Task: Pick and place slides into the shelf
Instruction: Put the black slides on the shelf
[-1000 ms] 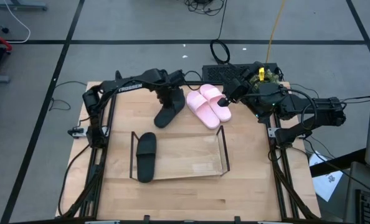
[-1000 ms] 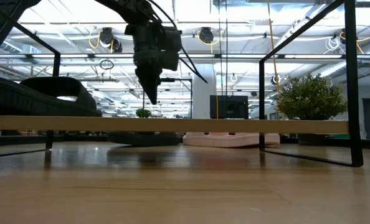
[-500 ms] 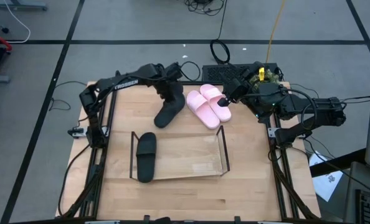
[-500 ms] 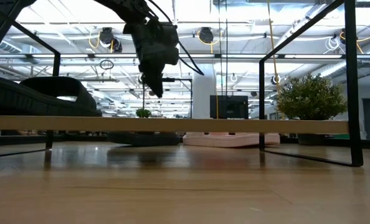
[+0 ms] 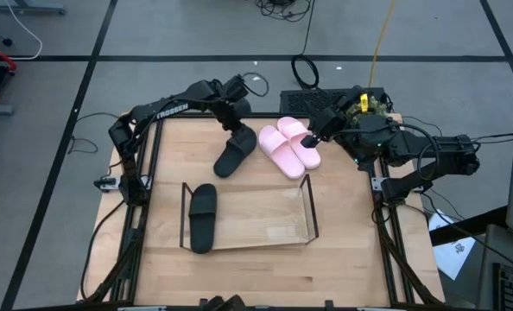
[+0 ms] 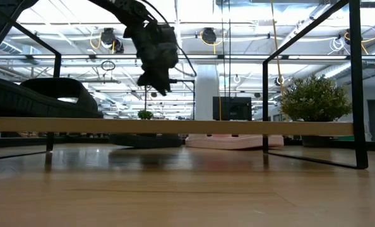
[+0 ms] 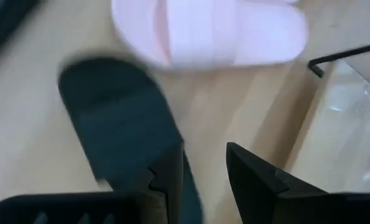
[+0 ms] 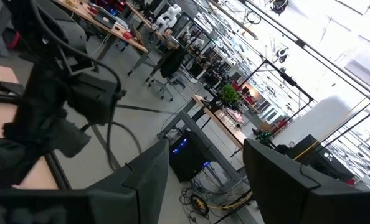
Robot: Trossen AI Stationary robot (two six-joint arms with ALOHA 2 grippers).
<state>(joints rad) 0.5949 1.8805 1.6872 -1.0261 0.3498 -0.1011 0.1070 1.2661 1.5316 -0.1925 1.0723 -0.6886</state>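
I hold the left gripper (image 7: 200, 180), fingers (image 7: 167, 177) spread and empty, above the loose matte black slide sandal (image 5: 233, 155), not yet lined up for grabbing.

A light wooden table (image 5: 239, 259) holds a wooden shelf with thin dark wire ends (image 5: 274, 216). One black slide sandal (image 5: 202, 217) lies inside it at the left end. Another black slide (image 5: 233, 155) lies behind the shelf, beside two pale pink slides (image 5: 288, 147). The left gripper (image 5: 237, 125) hangs above that black slide. The right gripper (image 5: 315, 138) sits by the pink pair.
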